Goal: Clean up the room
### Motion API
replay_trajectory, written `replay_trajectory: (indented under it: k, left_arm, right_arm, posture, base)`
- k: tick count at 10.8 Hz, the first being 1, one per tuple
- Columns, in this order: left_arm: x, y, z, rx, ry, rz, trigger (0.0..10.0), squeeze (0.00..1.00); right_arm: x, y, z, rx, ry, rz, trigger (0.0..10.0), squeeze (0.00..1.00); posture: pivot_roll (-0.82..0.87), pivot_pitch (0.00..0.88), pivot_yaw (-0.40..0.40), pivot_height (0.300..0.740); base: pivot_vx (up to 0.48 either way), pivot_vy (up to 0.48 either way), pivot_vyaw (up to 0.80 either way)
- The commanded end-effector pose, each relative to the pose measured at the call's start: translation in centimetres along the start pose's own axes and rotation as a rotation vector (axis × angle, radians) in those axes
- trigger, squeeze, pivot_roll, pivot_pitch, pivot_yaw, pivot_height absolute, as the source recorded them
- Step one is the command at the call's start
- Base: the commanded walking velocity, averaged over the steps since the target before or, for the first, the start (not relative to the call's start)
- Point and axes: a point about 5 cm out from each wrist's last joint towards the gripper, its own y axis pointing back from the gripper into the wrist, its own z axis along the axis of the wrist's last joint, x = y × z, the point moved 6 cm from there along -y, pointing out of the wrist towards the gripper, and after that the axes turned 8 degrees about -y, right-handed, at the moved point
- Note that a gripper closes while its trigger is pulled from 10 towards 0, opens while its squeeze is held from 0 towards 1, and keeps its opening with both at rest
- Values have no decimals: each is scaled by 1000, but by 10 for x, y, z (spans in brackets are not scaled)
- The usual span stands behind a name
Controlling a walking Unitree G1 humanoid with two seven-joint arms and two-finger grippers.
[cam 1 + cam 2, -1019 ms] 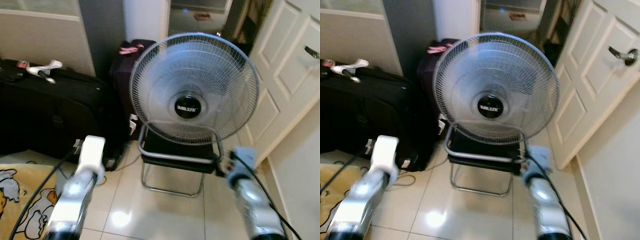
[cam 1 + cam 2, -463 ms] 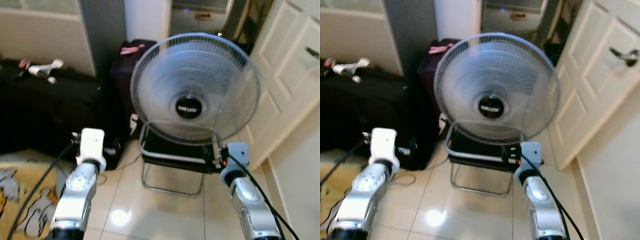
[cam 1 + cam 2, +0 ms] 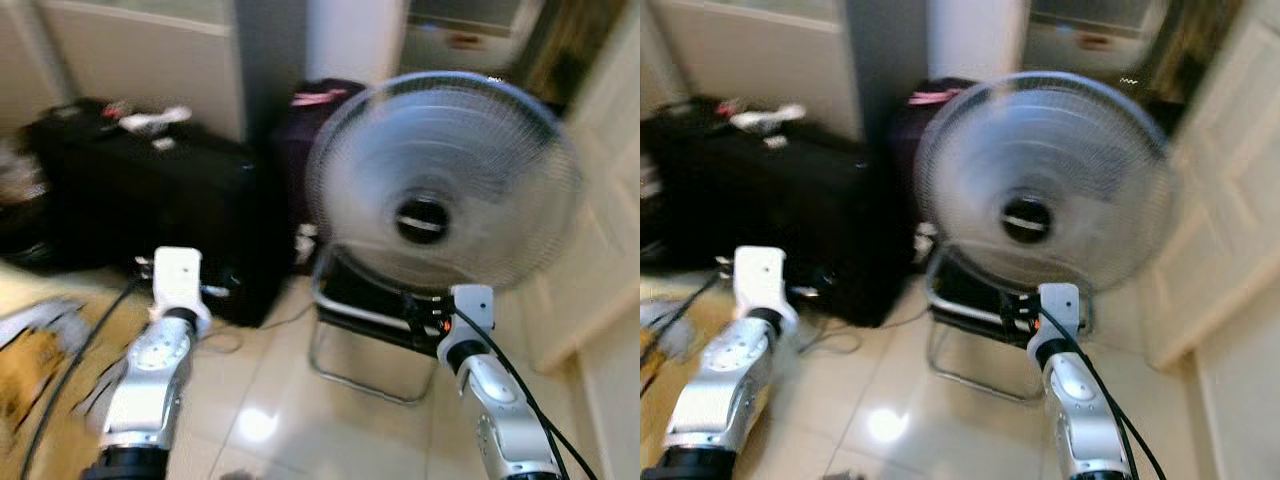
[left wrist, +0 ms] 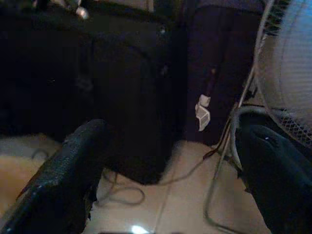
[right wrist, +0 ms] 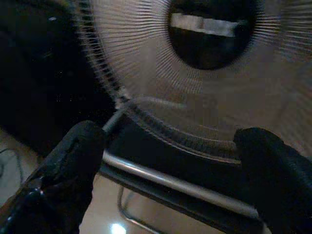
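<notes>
A grey pedestal fan (image 3: 445, 185) rests tilted on a black chair with a chrome frame (image 3: 360, 365), straight ahead. Both silver arms are raised toward it. My right gripper (image 5: 170, 156) is open, its two black fingers spread before the fan's grille and the chair's front rail, touching neither. My left gripper (image 4: 170, 161) is also open, pointing at the gap between a black suitcase (image 3: 150, 215) and the fan. Nothing is held. The pictures are blurred.
A dark purple suitcase (image 3: 310, 130) with a pink item (image 3: 320, 97) stands behind the fan. White odds and ends (image 3: 150, 120) lie on the black suitcase. A cable (image 3: 225, 345) loops on the glossy tiles. A yellow blanket (image 3: 40, 350) is lower left, a white door (image 3: 610, 200) to the right.
The whole picture has slid to the right, so the camera has turned left. Both arms have stretched further forward toward the fan and suitcase.
</notes>
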Motion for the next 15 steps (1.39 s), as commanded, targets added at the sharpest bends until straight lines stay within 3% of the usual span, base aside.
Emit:
replay_trajectory:
  k: [1, 4, 6, 8, 9, 10, 12, 14, 15]
  left_arm:
    - [-9, 1, 11, -34, -1, -68, 10000, 0]
    - [-12, 2, 10, -13, -23, -123, 10000, 0]
    - [-7, 2, 10, -6, -5, -95, 10000, 0]
    - [-6, 2, 7, 4, -87, -94, 10000, 0]
    - [-6, 1, 6, 12, -66, -86, 10000, 0]
    - [-7, 1, 8, 1, -65, -92, 10000, 0]
    - [-8, 1, 12, -14, -57, -97, 10000, 0]
    - [-8, 0, 15, -22, -42, -104, 10000, 0]
    - [-7, -1, 15, -17, -42, -100, 10000, 0]
  right_arm:
    - [2, -1, 9, -21, 1, 6, 10000, 1000]
    - [3, -1, 7, -11, -37, 8, 10000, 1000]
    - [5, -2, 6, -8, -30, 15, 10000, 1000]
    - [4, -1, 5, -7, -77, 9, 10000, 1000]
    - [-3, -2, 8, -24, -1, -34, 10000, 1000]
    - [-1, -4, 14, -48, 9, -21, 10000, 1000]
    - [7, -6, 20, -85, -14, 8, 10000, 1000]
    - [6, -8, 19, -74, 16, -14, 10000, 1000]
    - [7, -9, 16, -56, -14, -11, 10000, 1000]
  posture:
    - [-26, 0, -19, 740]
    - [-20, 0, -22, 740]
    - [-18, 0, -24, 740]
    - [-16, 0, -26, 740]
    - [-15, 0, -26, 740]
    - [-16, 0, -25, 740]
    - [-17, 0, -21, 740]
    - [-15, 0, -21, 740]
    - [-15, 0, -20, 740]
  base:
    - [0, 0, 800]
    - [0, 0, 800]
    - [0, 0, 800]
    - [0, 0, 794]
    - [0, 0, 788]
    - [0, 0, 800]
    - [0, 0, 800]
    - [0, 0, 800]
    - [0, 0, 800]
